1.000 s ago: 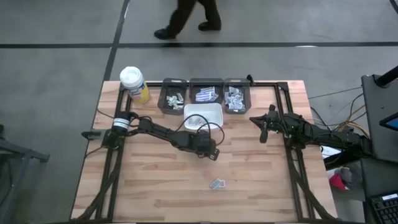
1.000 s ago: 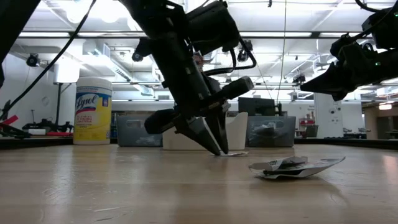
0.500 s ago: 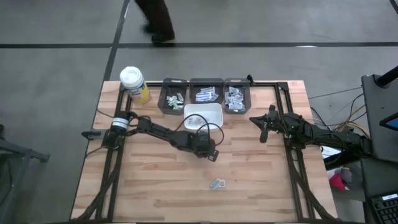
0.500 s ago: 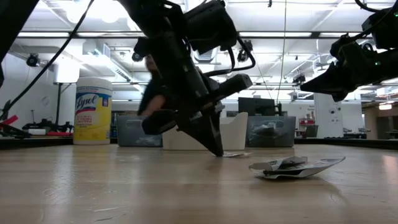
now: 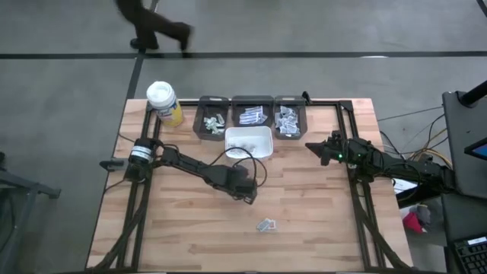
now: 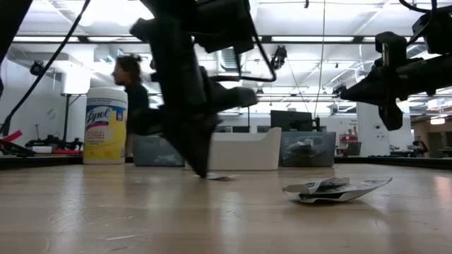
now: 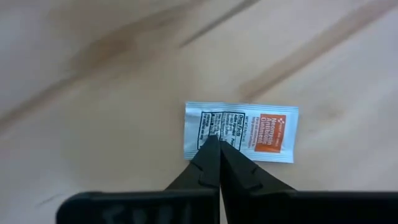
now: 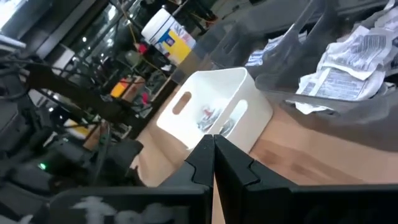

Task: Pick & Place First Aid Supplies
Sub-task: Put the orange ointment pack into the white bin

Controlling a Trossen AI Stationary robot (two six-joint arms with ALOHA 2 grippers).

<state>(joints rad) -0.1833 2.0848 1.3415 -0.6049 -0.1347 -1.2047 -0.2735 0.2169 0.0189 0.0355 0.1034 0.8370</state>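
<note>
A white first aid packet [image 7: 264, 134] with black text and an orange patch lies flat on the wooden table; in the low view its edge [image 6: 222, 176] shows beside the fingertips. My left gripper [image 7: 216, 143] [image 5: 247, 195] [image 6: 205, 171] is shut, tips down on it, near the table's middle. A second crumpled packet [image 5: 265, 224] [image 6: 335, 188] lies nearer the near edge. My right gripper [image 8: 213, 140] [image 5: 323, 156] is shut and hangs in the air over the table's right side, touching nothing. My left gripper presses its shut fingertips [image 7: 208, 155] down on the packet's black-text half [image 7: 211, 127], near one long edge. The fingers come from above, slanting. The packet stays flat on the table.
A white bin [image 5: 249, 141] [image 8: 214, 106] stands just beyond the left gripper, with three dark bins [image 5: 253, 114] of packets behind it. A yellow wipes canister [image 5: 163, 103] [image 6: 106, 125] stands at the far left corner. A person [image 5: 156, 27] walks past the far edge.
My left gripper has closed and slid toward the table's left and near edge, dragging the packet along the table with it. My right gripper has turned at the wrist while staying over the right side. The person has walked leftward.
</note>
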